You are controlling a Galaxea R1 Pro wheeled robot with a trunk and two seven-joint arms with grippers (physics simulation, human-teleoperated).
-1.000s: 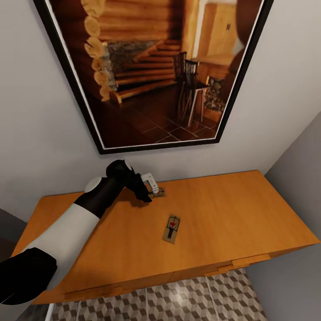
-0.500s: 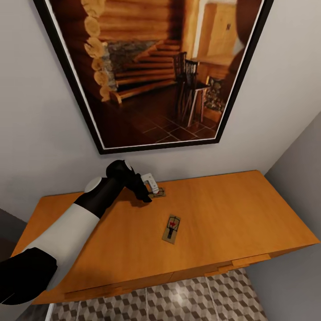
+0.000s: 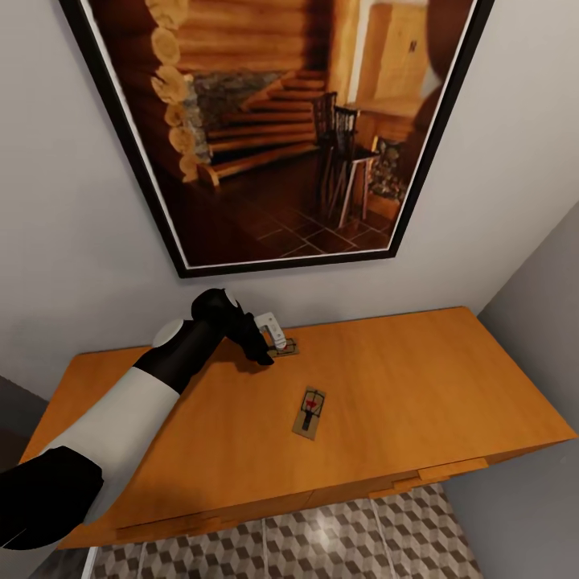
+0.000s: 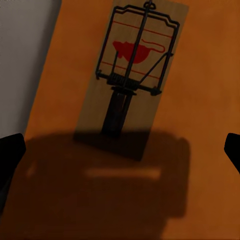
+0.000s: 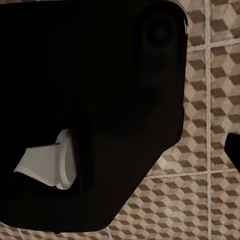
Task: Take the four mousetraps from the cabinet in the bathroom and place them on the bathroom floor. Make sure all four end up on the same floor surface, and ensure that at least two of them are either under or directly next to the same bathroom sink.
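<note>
Two mousetraps lie on the flat top of the orange-brown cabinet (image 3: 418,378). One mousetrap (image 3: 310,412) sits near the middle of the top. The other mousetrap (image 3: 286,348) lies close to the back wall, and my left gripper (image 3: 272,343) hovers right over it. In the left wrist view that trap (image 4: 131,75) lies flat with its red mark and dark wire, and the dark fingertips (image 4: 10,152) stand far apart at both edges, so the left gripper (image 4: 120,150) is open and empty. The right wrist view has one dark fingertip (image 5: 233,149) over the cube-patterned bathroom floor (image 5: 210,90).
A large black-framed picture (image 3: 273,121) hangs on the wall above the cabinet. A grey side wall (image 3: 539,281) closes the right. Drawer fronts (image 3: 418,476) stick out slightly below the top edge, with cube tiles (image 3: 322,547) beneath. My dark body (image 5: 90,100) blocks much of the right wrist view.
</note>
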